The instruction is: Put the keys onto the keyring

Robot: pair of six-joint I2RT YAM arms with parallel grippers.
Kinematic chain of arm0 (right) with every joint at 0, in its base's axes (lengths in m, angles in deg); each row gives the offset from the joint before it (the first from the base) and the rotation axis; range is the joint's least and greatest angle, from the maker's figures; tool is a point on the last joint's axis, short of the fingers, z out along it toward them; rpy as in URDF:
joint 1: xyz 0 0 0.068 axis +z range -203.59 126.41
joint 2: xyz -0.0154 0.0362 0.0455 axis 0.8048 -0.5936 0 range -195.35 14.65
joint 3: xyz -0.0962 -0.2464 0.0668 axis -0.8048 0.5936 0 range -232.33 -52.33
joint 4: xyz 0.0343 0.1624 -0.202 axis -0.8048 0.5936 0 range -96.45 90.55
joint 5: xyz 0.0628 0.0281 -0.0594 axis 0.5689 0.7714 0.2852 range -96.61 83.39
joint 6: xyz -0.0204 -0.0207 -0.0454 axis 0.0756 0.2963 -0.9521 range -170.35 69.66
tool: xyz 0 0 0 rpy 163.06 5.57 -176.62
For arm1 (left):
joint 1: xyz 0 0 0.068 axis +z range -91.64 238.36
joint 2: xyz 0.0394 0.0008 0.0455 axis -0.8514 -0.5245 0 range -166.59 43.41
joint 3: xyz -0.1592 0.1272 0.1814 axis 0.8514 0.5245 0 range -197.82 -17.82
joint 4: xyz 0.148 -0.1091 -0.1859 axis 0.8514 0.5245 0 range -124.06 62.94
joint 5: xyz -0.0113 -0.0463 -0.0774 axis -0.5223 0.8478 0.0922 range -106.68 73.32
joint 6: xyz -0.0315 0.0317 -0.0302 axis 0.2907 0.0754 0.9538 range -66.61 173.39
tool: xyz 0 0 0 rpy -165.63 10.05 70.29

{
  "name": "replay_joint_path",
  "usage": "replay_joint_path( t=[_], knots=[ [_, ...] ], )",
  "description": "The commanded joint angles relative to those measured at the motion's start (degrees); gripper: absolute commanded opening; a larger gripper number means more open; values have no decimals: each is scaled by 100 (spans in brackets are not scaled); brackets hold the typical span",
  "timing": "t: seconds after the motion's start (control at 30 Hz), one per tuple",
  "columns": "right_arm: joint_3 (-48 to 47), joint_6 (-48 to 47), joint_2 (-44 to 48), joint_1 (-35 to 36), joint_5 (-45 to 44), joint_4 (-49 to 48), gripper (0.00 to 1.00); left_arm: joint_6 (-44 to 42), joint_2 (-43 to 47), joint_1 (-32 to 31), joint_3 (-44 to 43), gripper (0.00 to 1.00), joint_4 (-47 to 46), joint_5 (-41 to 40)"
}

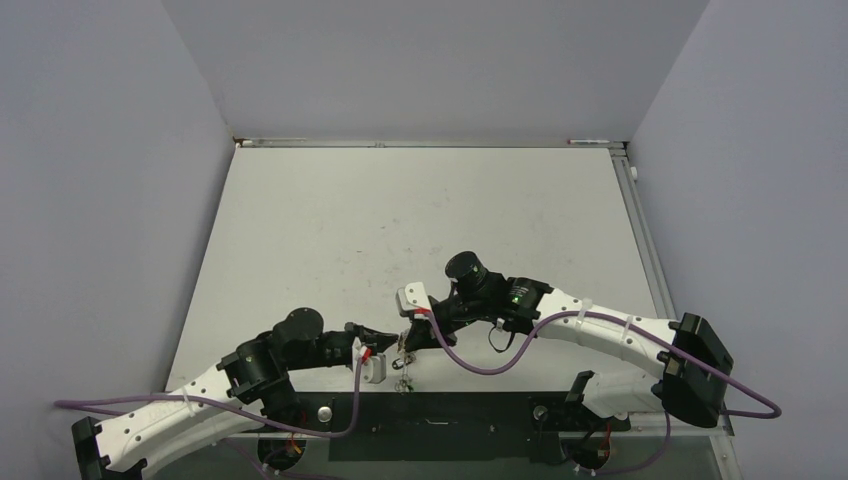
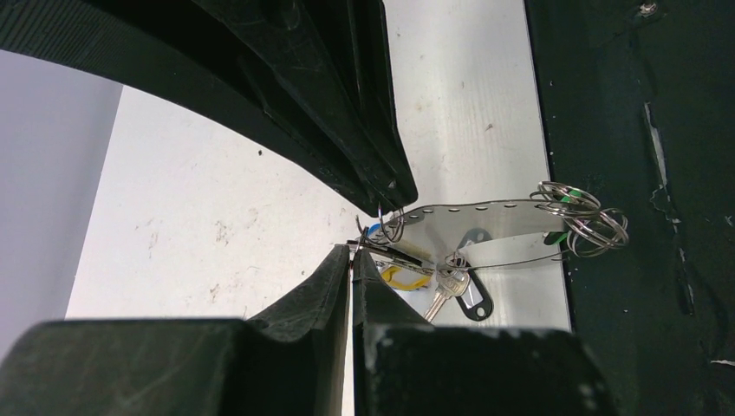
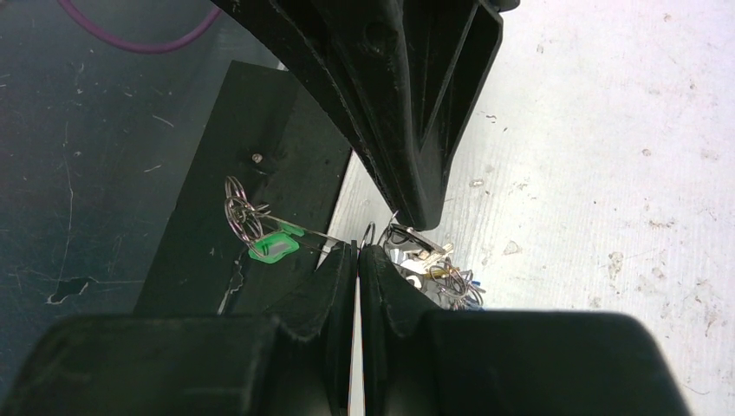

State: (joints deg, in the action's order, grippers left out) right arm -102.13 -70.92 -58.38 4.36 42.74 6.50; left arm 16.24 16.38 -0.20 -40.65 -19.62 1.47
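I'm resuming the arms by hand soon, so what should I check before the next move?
1. Left gripper shut on the keyring: ok.
2. Right gripper shut on the green key at its blade tip: ok.
3. Green key's split rings threaded onto the keyring: cannot tell.
4. Black key hanging from the keyring: ok.
5. The two grippers apart: ok, though close.

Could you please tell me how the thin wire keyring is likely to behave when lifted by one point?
The keyring is a thin wire, so it will probably flex and sag rather than hold shape. With the black-headed key and green-headed key apparently hanging on it, the load would likely slide and swing. Bare metal may slip when pinched.
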Motion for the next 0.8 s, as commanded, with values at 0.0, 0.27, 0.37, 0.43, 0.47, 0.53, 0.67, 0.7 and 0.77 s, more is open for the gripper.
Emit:
replay_joint_path(
  t=[0.0,0.27,0.37,0.43,0.47,0.53,0.67,0.7,0.77],
  knots=[
    [-293,-87,-118,170,469,-211,5,2,-10,6,-42,0,-332,-330],
    [-268,-111,-224,176,498,-263,5,-51,4,7,-20,0,-349,-247],
    [-266,-137,-226,180,447,-272,5,-94,19,10,-7,0,-328,-176],
    [-274,-148,-215,175,436,-263,5,-112,47,6,0,0,-326,-140],
    [-283,-155,-207,178,425,-252,5,-121,55,7,6,0,-320,-133],
    [-293,-174,-180,168,386,-227,5,-139,62,9,11,0,-310,-109],
    [-311,-212,-60,136,277,-209,5,-187,48,8,7,0,-275,-56],
    [-315,-214,-38,98,259,-212,5,-192,47,6,7,0,-268,-39],
    [-323,-210,-24,10,264,-205,5,-234,56,5,7,0,-249,9]
  ],
)
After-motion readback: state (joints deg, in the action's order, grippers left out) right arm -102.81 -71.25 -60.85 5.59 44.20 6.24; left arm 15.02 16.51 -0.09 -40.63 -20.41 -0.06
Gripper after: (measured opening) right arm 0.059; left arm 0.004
